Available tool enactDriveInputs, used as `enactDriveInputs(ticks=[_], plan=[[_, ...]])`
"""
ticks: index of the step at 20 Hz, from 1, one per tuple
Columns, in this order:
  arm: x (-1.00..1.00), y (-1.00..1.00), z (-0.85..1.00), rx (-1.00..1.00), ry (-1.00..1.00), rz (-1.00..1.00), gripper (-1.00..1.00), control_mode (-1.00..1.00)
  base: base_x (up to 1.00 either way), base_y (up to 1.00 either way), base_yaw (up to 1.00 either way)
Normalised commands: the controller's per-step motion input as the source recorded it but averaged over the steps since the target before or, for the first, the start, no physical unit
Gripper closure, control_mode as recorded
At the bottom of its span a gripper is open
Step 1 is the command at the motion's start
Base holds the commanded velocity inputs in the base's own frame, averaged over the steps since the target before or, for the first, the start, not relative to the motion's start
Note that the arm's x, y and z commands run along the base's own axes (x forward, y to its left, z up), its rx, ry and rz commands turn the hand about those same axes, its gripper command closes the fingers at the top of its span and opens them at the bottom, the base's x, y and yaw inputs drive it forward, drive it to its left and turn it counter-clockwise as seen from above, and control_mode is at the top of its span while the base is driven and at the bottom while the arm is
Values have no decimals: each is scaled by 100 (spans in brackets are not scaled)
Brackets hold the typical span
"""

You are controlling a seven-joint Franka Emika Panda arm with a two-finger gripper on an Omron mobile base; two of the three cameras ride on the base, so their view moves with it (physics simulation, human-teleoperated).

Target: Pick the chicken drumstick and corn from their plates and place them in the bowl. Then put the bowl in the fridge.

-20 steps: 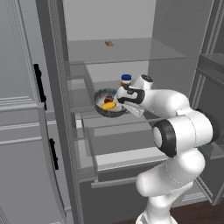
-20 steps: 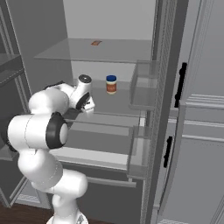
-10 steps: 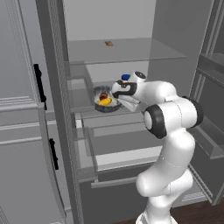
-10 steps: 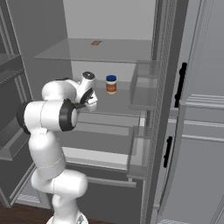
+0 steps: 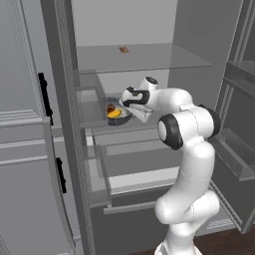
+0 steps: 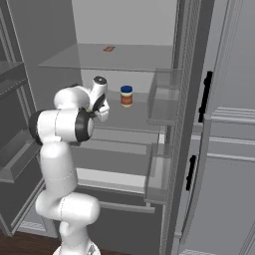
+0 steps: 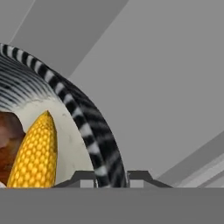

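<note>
Left base view: from behind the arm's left, looking forward and down into the open fridge (image 5: 149, 64). Right base view: the same fridge (image 6: 124, 60) interior from behind the arm's right; both share its glass shelves. Hand view: very close along the gripper (image 7: 111, 177), at the bowl (image 7: 94, 127) rim.

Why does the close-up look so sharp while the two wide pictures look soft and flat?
Hand view: the corn kernels and the bowl rim stripes are crisp, evenly lit. Left base view: soft, low detail, faint shading under the fridge shelf, no glare. Right base view: same flat light, and the jar label is too blurred to read.
</note>
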Motion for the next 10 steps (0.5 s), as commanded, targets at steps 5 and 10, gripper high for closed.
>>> enactDriveInputs(ticks=[5,10], plan=[[9,6,-20,0,-2,-2,-100,-100,0,0,0],[-22,1,8,1,-17,-1,-100,-100,0,0,0]])
